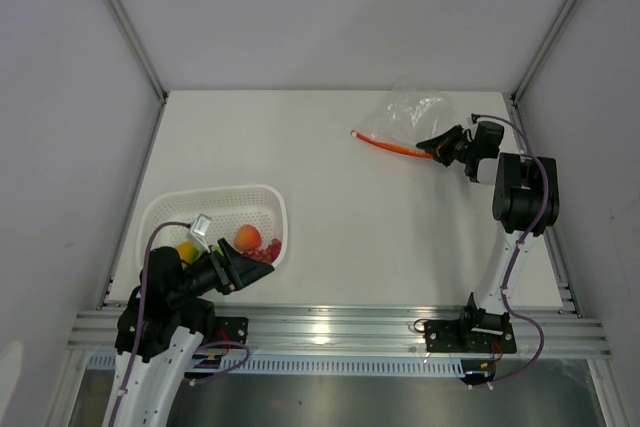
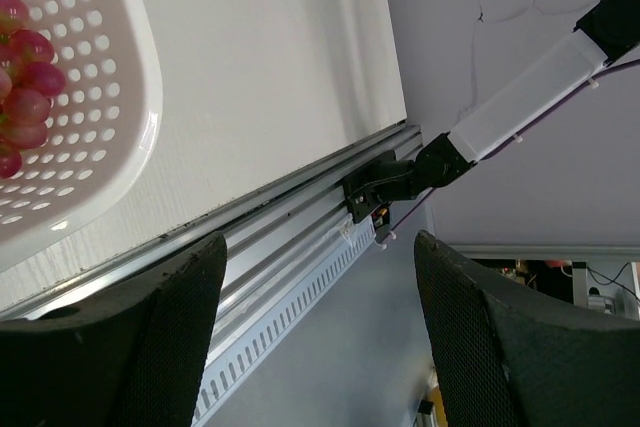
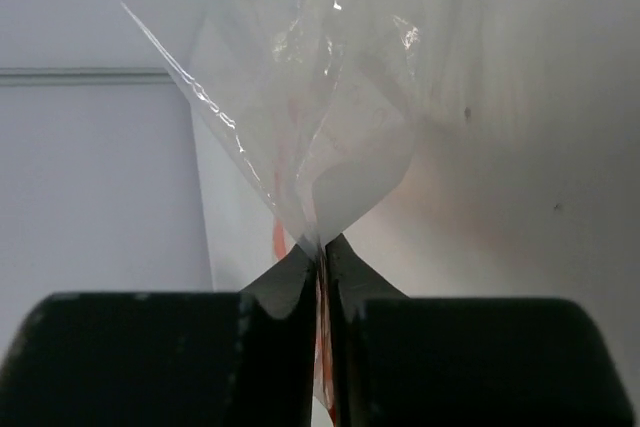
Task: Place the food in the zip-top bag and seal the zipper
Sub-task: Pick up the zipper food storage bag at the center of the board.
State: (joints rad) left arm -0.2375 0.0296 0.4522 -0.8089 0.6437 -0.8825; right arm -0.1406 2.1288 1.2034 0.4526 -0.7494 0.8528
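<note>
R end effector [image 3: 322,255] tight on zip-top bag [image 3: 340,117] mouth

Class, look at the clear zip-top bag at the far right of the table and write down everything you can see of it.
The zip-top bag is small and made of clear, crinkly plastic film that glints where it is creased. An orange-red zipper runs along its mouth, on the side nearer the arms. It sits crumpled at the far right of the table, with no fruit visible inside. The right gripper is shut on its edge at the strip, and the film fans out from the pinch.
</note>
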